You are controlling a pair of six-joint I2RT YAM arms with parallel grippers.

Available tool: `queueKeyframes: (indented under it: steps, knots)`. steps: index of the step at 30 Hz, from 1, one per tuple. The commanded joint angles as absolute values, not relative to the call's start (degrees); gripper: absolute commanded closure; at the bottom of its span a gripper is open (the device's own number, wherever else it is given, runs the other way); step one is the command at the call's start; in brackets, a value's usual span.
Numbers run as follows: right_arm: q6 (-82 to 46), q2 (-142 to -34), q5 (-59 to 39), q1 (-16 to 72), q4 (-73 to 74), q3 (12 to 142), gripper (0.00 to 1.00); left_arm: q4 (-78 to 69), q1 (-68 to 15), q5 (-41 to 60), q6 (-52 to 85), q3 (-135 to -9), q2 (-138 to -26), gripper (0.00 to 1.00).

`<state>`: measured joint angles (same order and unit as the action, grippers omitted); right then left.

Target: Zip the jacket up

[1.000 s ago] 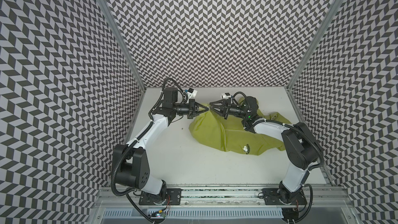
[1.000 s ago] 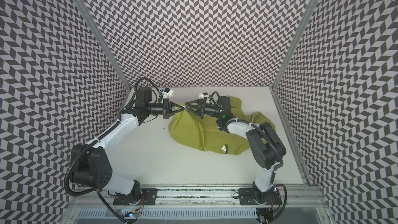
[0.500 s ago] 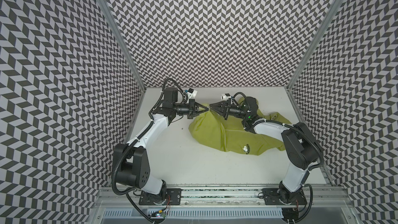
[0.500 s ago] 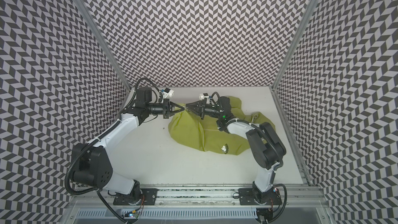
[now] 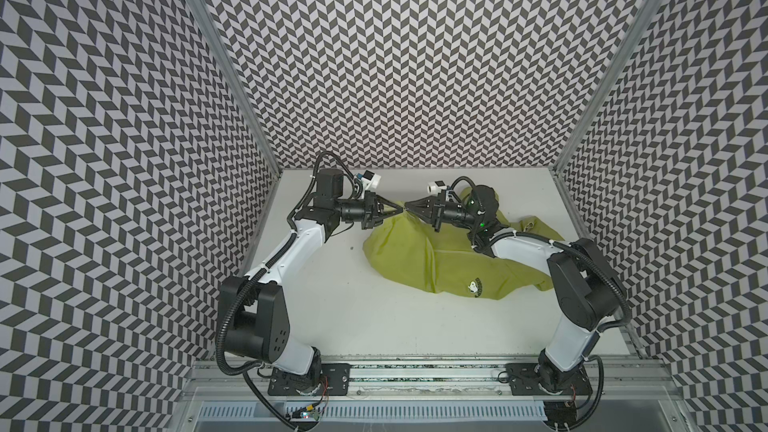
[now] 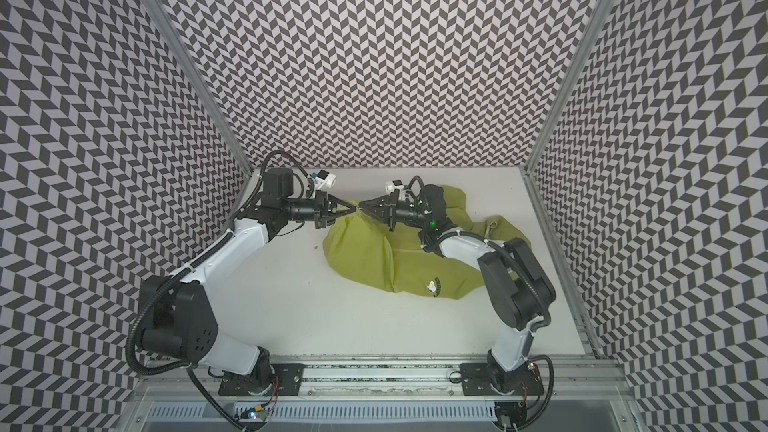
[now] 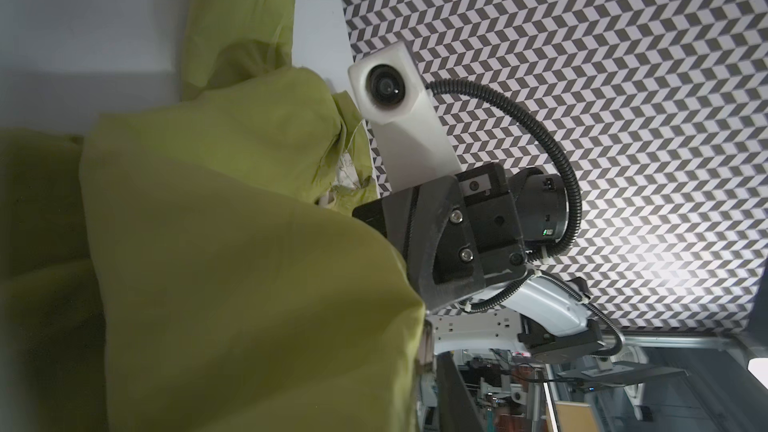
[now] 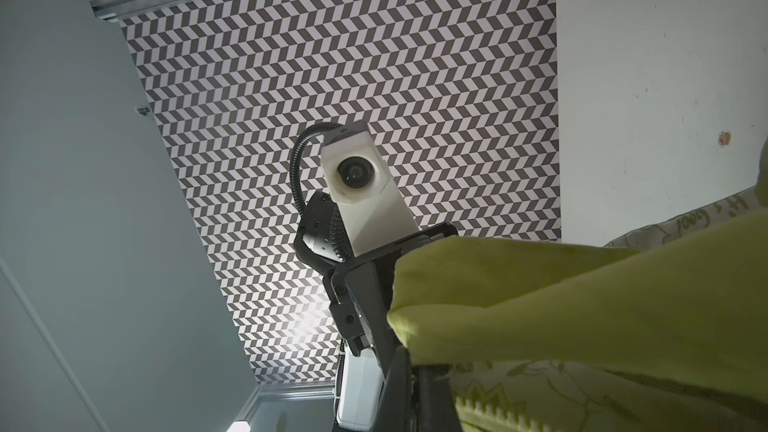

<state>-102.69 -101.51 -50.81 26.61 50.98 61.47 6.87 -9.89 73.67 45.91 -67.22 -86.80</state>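
Jacket [image 5: 415, 251] crumpled on table [image 5: 332, 305], right of centre, emblem [image 5: 473, 285] toward near edge. Further back, far-left corner of fabric drawn up to peak. Right gripper [image 5: 409, 214] clamped tight on peak. Left gripper [image 5: 400, 212] tip to tip with it; can't tell whether pinching or parted.

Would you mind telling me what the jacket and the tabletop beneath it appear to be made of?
The jacket: thin matte lime-green woven fabric, probably a light synthetic; it creases and drapes softly. Its lining looks like pale printed cloth. The tabletop: hard, smooth, matte white board with small scuffs; laminate or painted wood, I cannot tell.
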Motion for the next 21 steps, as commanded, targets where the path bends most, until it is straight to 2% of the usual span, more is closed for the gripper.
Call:
queueKeyframes:
  steps: [1, 7, 11, 21]
  knots:
    - [-97.29, -97.66, -51.59, 26.54, 45.81, 61.81, 1.00, 3.16, -9.15, 73.96, 48.23, -67.05, -86.26, 0.70]
    - [-88.44, -94.53, -51.11, 26.71, 33.28, 64.09, 1.00, -3.43, -8.88, 73.30, 54.19, -63.96, -85.16, 0.70]
    - [-87.96, -93.88, -50.47, 26.72, 32.34, 64.03, 1.00, -5.09, -9.31, 73.68, 55.37, -63.20, -84.91, 0.72]
    - [-87.15, -93.39, -48.35, 27.37, 31.02, 63.31, 1.00, -5.38, -10.48, 75.59, 56.23, -62.27, -83.78, 0.97]
